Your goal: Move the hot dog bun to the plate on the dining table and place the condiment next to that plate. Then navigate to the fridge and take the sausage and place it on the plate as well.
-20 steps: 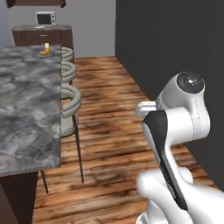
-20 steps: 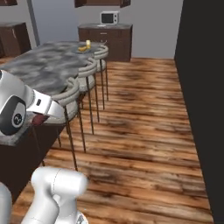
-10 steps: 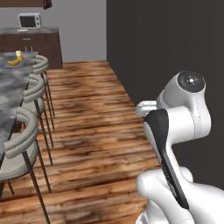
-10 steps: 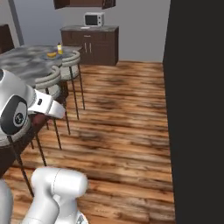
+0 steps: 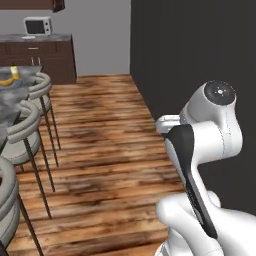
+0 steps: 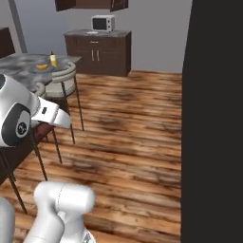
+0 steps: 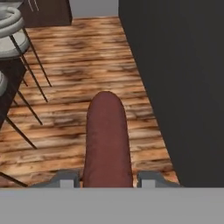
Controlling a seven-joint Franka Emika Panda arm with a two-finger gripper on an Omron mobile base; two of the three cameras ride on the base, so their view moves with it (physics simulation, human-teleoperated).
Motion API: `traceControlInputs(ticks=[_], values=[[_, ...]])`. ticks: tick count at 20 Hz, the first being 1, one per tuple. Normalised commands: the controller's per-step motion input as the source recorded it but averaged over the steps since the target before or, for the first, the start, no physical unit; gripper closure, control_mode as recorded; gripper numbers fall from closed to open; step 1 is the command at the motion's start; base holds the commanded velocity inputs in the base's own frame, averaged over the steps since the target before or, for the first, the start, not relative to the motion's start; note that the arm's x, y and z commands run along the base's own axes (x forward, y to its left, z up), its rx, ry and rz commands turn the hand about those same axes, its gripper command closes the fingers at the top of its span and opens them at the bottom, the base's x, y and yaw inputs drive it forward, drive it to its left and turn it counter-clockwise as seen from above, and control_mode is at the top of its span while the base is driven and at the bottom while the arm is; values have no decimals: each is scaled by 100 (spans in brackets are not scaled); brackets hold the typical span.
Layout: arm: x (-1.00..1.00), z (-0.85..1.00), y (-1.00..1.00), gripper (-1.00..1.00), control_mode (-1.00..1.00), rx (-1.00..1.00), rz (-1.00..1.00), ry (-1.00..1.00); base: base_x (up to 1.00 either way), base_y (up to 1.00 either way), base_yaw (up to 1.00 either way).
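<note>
While the pincer (image 7: 106,180) points out over the wooden floor (image 7: 87,78), the sausage (image 7: 106,140) stands between its two fingertips (image 7: 66,179) and reaches away from them along the line of sight, a dark red cylinder with a rounded far end. The pincer is clamped on the sausage, one tip on each side of its near end. In the base views the white arm (image 5: 205,145) is folded close above the base, its elbow joint raised and its forearm turned back toward the left. Far off on the grey marbled tabletop (image 6: 23,61), the hot dog bun (image 6: 42,67) lies on the plate (image 6: 37,70), with the condiment (image 6: 53,59) upright just beside it. Metal stools (image 5: 30,120) line the tabletop's edge. A dark wall (image 5: 200,50) fills the right side.
</note>
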Motion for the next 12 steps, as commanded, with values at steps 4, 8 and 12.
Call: traceControlInputs(ticks=[4,8,12], values=[[0,0,0,100,100,0,0,0,100,-28,23],[0,0,0,100,100,0,0,0,100,-27,27],[0,0,0,100,100,0,0,0,100,-28,31]])
